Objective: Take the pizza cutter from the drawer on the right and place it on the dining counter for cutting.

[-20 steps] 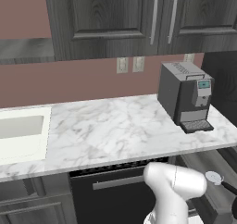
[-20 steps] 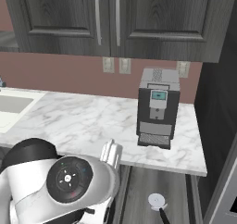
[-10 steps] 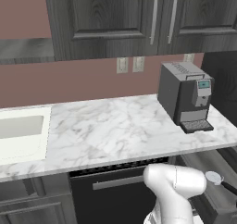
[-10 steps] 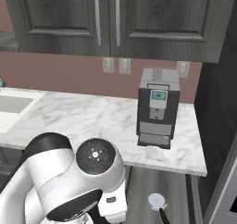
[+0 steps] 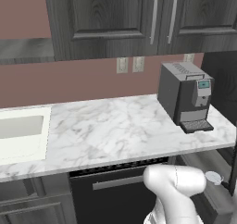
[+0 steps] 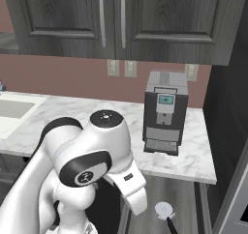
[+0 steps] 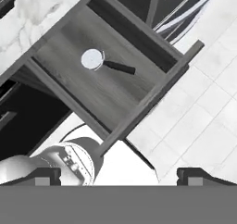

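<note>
Hand view now looking down past the wide-open end effector (image 7: 118, 174) into the pulled-out drawer (image 7: 152, 96), pizza cutter (image 7: 105, 63) lying flat inside (arm swung over since a moment ago), so descent next.

The white Franka arm (image 6: 92, 165) is folded low in front of the base, its rounded elbow joint with a dark cap bulking large in the right base view. In the hand view, the two-finger gripper (image 7: 119, 174) points downward with its dark fingertips (image 7: 44, 176) spread wide apart, holding nothing.
</note>
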You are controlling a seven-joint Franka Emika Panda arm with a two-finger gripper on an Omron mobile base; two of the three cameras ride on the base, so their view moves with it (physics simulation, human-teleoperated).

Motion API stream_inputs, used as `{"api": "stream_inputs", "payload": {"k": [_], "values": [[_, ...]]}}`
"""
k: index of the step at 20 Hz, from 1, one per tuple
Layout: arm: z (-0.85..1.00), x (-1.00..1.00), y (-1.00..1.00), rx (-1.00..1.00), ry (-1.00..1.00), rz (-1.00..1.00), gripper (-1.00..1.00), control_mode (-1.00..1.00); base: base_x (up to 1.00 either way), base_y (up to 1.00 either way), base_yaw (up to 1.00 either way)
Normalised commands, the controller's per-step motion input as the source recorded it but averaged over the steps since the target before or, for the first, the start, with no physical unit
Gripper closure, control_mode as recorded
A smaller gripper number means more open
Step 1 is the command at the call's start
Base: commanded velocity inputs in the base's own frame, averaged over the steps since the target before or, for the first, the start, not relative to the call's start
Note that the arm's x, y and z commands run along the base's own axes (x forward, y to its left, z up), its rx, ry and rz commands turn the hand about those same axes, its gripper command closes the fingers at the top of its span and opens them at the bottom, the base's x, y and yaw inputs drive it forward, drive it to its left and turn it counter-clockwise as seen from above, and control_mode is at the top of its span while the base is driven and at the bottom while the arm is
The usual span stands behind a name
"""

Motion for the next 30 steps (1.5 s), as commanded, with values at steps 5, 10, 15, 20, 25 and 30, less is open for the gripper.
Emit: {"api": "stream_inputs", "payload": {"k": [5, 10, 15, 20, 25, 30], "values": [[-0.23, 0.12, -0.37, -0.01, 0.15, 0.36, -1.00, -1.00, 0.00, 0.00, 0.00], [-0.38, 0.25, -0.24, 0.02, 0.11, 0.33, -1.00, -1.00, 0.00, 0.00, 0.00], [-0.40, 0.31, -0.09, 0.01, 0.10, 0.27, -1.00, -1.00, 0.00, 0.00, 0.00], [-0.43, 0.10, -0.08, 0.07, 0.02, 0.19, -1.00, -1.00, 0.00, 0.00, 0.00], [-0.32, 0.11, -0.19, 0.11, 0.00, 0.07, -1.00, -1.00, 0.00, 0.00, 0.00], [-0.28, 0.21, -0.14, 0.03, 0.03, 0.14, -1.00, -1.00, 0.00, 0.00, 0.00]]}}
